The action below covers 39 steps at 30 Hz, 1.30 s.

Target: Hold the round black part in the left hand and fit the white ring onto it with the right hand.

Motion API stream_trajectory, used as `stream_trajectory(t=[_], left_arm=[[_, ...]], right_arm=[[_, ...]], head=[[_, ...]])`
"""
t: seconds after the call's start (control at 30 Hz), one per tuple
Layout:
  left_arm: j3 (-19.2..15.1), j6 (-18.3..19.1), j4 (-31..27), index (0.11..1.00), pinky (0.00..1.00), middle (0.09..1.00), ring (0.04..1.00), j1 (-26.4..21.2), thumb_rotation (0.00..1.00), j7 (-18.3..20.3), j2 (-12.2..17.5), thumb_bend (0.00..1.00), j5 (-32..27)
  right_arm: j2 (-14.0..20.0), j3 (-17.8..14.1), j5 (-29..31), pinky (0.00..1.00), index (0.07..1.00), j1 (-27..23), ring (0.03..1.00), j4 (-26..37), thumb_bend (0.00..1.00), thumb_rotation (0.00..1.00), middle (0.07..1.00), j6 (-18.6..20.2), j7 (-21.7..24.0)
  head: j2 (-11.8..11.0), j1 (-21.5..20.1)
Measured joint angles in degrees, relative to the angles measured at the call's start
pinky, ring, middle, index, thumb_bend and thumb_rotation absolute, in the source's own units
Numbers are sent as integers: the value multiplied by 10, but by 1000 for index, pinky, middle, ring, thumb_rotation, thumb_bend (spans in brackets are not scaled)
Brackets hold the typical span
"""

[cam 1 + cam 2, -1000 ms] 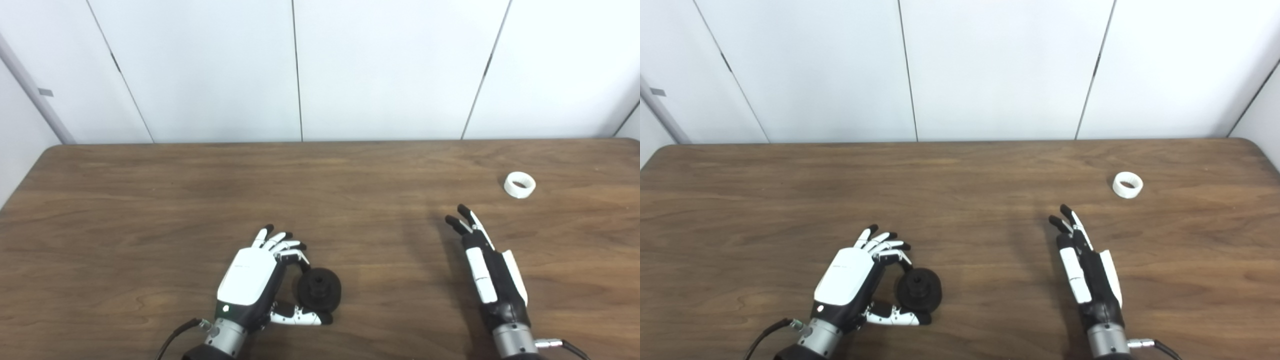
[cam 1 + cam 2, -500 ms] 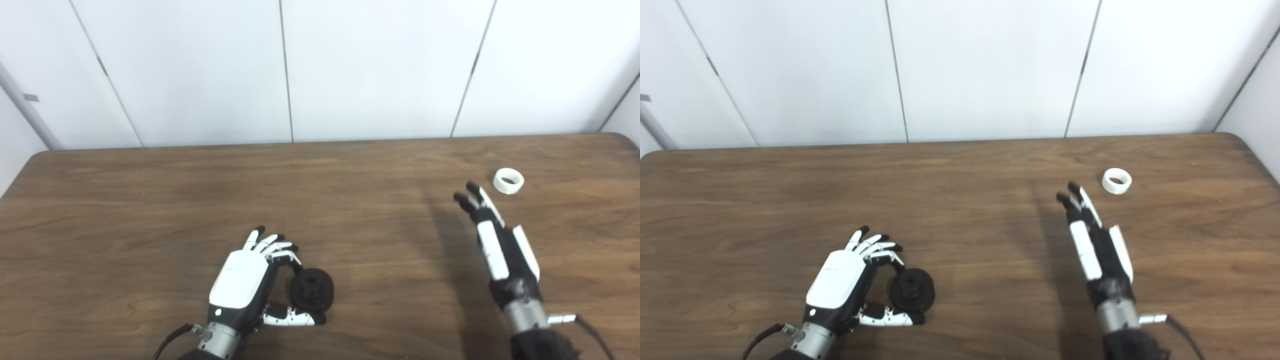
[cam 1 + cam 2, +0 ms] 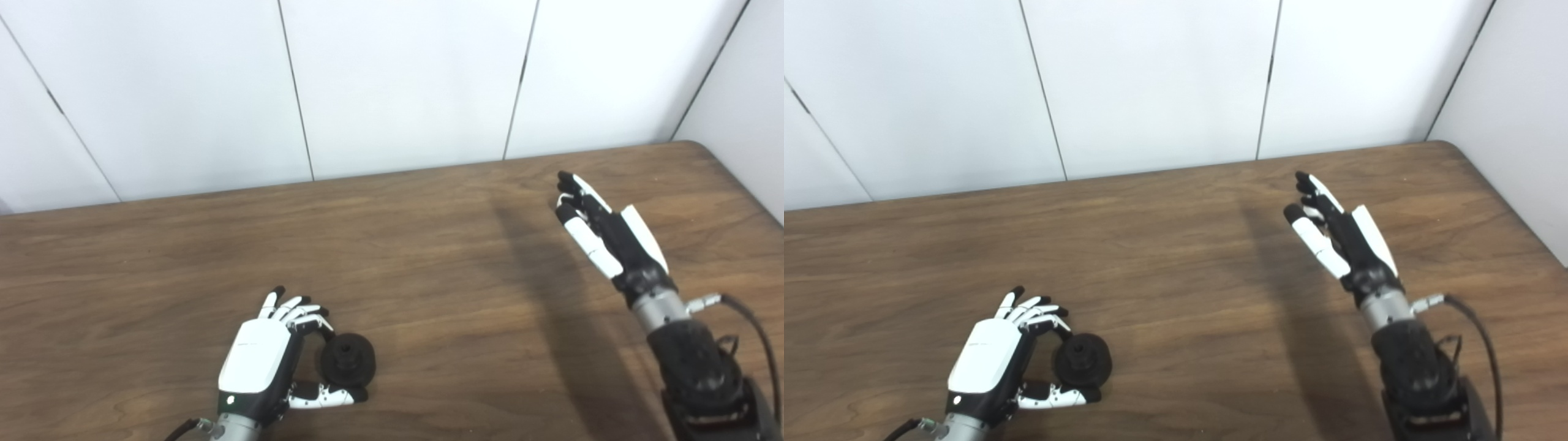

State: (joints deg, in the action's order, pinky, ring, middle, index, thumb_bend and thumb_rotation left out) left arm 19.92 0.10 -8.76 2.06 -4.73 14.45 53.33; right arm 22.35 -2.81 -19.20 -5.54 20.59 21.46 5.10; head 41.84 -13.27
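At the near edge of the table (image 3: 429,257), left of its middle, my left hand (image 3: 260,361) lay with its white back up and its fingers (image 3: 300,309) curled over toward the round black part (image 3: 348,361). The thumb (image 3: 324,397) ran along the table just under that part, and the fingers arched over its far side, so the hand cupped it loosely from the left; I could not tell whether they actually pressed on it. The part itself was a black disc with a raised hub and a small hole in its middle, resting on the wood just right of the palm.

Across a wide bare stretch of brown wood, toward the far right corner of the table, my right hand (image 3: 1338,229) was raised above the surface, casting a long shadow to its left. Its fingers (image 3: 1311,187) were stretched out and slightly spread, pointing toward the far edge, holding nothing. The dark forearm (image 3: 1415,367) and its cable came in from the near right corner.

The white ring did not show in either view; whether the hand hid it, I could not say.
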Motion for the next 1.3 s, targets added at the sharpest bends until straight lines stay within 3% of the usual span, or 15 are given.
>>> stream_trajectory(t=[0.1,0.2,0.47,0.7,0.9,1.3], left_arm=[[-3,-1,0,483,1000,755,863,0,51,3,0,524,-2],[-6,-4,0,483,1000,754,862,0,51,5,1,524,-3],[-8,-8,0,483,1000,755,862,0,51,6,3,524,-4],[-12,-8,0,483,1000,755,860,-1,51,9,3,524,-5],[-13,-10,0,483,1000,754,856,-1,51,9,4,524,-5],[-14,-10,0,484,1000,756,863,0,51,9,4,524,-5]], right_arm=[[39,12,-40,928,940,-16,986,-9,584,910,959,19,17],[73,23,-73,980,930,-31,999,-31,643,862,969,20,30],[101,52,-119,1000,912,-78,1000,-107,693,786,995,24,52],[145,97,-164,1000,916,-121,1000,-205,817,704,1000,9,65],[147,122,-178,1000,927,-156,1000,-262,913,645,1000,6,75],[147,160,-205,1000,931,-229,1000,-373,957,583,1000,6,90]], head=[[-2,-7],[-4,-15],[-9,-21],[-8,-27],[-8,-30],[-8,-31]])
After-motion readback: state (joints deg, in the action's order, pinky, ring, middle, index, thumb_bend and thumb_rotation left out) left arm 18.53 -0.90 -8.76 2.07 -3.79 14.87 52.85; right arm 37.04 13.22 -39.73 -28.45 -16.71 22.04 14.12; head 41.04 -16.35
